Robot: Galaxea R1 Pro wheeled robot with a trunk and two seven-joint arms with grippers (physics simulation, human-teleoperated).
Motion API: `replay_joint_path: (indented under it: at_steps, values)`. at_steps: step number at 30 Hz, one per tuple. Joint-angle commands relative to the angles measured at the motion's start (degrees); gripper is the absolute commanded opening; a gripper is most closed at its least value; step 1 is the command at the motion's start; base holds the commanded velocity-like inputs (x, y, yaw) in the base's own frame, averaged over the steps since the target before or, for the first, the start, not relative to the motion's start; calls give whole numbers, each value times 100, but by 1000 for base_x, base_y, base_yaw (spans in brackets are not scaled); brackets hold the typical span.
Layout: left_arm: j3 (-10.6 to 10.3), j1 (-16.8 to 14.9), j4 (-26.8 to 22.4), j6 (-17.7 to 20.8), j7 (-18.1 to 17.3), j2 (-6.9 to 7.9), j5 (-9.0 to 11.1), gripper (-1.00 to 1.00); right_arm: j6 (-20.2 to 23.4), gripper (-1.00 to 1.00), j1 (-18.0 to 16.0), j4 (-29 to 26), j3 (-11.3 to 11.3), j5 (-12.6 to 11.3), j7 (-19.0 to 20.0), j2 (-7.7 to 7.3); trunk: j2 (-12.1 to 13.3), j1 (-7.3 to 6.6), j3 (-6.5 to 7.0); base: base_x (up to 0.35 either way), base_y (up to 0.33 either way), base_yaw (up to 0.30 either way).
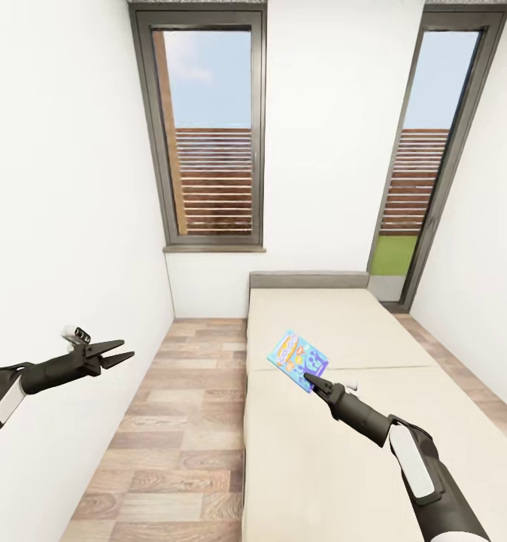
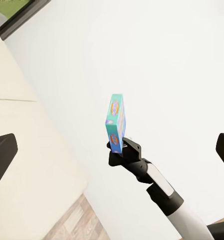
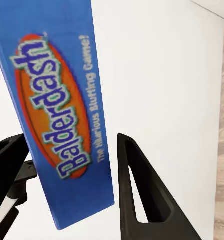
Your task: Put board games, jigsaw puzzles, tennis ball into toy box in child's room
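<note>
Right end effector pinching one blue Balderdash board game by its lower edge, box lifted clear above the bed. From the right wrist view the box sits between the two fingers.

Left end effector spread, holding nothing, out over the plank floor, well apart from the game.

Step in hand, as judged: first bed game picked up, carry pending. Next move calls for turning away from the bed toward the toy box.

Count: one board game, one bed, two windows.
</note>
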Motion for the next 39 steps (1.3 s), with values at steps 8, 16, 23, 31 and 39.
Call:
replay_joint_path:
  at_steps: [8, 16, 23, 31, 39]
  values:
    - [-10, 2, 0, 55, -20, 2, 4, 100, 31, -100, -5, -6, -8, -7, 3, -1, -11, 4, 19, 0, -94, 8]
    - [-10, 3, 0, 56, -20, 2, 4, 100, 31, -100, -5, -1, -8, -9, 0, 1, -11, 4, 20, -2, -291, -171]
    - [-10, 3, 0, 52, -20, 2, 7, 100, 31, -100, -5, 0, -8, -11, -1, 1, -11, 4, 20, -13, -109, -275]
    - [-10, 3, 0, 52, -20, 1, 4, 100, 31, -100, -5, 0, -8, -10, 0, -2, -11, 4, 20, -1, -6, -280]
    - [-5, 3, 0, -12, -20, 2, 5, 100, 37, -100, -5, 11, -10, -13, 2, -7, -11, 4, 20, 0, 0, -281]
